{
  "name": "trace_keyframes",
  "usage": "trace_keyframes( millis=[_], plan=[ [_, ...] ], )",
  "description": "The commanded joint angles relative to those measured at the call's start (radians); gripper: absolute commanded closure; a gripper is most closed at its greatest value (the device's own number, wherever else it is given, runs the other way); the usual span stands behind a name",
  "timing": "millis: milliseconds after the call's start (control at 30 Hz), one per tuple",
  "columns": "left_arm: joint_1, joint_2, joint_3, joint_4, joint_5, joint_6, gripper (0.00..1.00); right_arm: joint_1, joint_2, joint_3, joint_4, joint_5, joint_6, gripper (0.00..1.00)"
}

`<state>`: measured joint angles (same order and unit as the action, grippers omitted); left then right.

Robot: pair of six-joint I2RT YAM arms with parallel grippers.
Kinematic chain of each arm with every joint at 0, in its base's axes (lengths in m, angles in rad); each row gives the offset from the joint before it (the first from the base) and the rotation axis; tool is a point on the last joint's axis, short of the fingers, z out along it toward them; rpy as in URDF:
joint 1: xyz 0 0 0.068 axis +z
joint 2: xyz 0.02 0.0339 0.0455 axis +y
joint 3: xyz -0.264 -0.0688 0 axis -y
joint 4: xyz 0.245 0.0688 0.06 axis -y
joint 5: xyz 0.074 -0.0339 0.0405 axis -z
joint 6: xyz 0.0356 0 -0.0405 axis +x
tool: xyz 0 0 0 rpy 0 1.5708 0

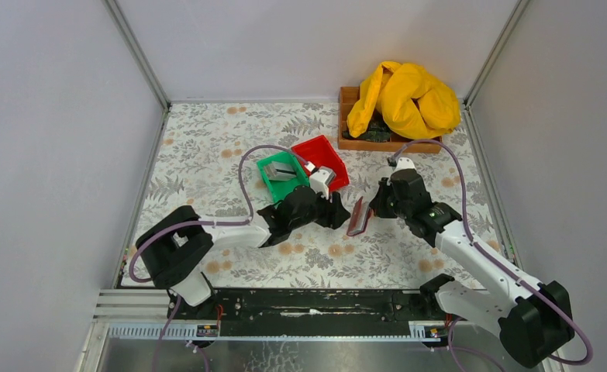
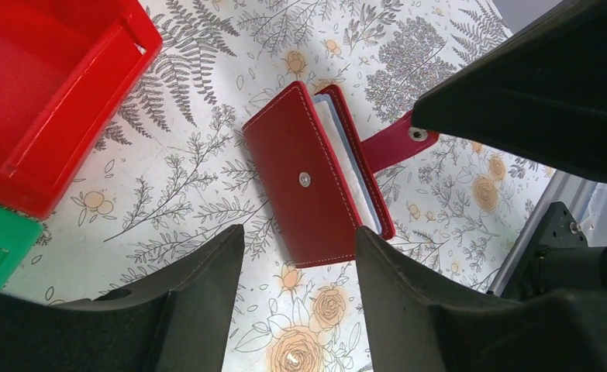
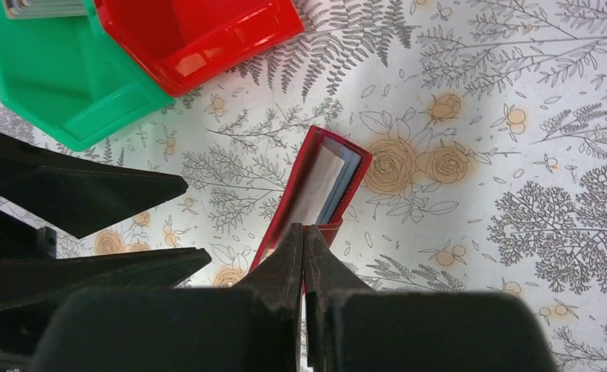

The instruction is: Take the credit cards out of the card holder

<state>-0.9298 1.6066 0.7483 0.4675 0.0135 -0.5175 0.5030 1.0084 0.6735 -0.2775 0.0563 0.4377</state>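
Your right pincer clamps the card holder, your left pincer gapes empty, and credit cards apparently remain inside.

On the floral bench, the dark red card holder stands tilted on edge between the left tool and the right tool. Behind the left tool, a green bin touches a red bin. A yellow cloth fills a wooden tray.
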Motion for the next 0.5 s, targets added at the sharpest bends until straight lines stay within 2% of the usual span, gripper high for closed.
trace_keyframes(
  millis=[0, 233, 467],
  plan=[
    [-0.006, -0.028, -0.019, 0.067, -0.029, 0.019, 0.38, 0.006, -0.041, 0.072, 0.007, -0.050, -0.026, 1.00],
    [-0.006, -0.050, -0.025, 0.059, -0.050, 0.026, 0.38, 0.006, -0.042, 0.107, -0.006, -0.099, -0.026, 1.00],
    [-0.007, -0.060, -0.028, 0.059, -0.046, 0.028, 0.38, 0.005, -0.014, 0.069, -0.042, -0.005, 0.021, 1.00]
  ],
)
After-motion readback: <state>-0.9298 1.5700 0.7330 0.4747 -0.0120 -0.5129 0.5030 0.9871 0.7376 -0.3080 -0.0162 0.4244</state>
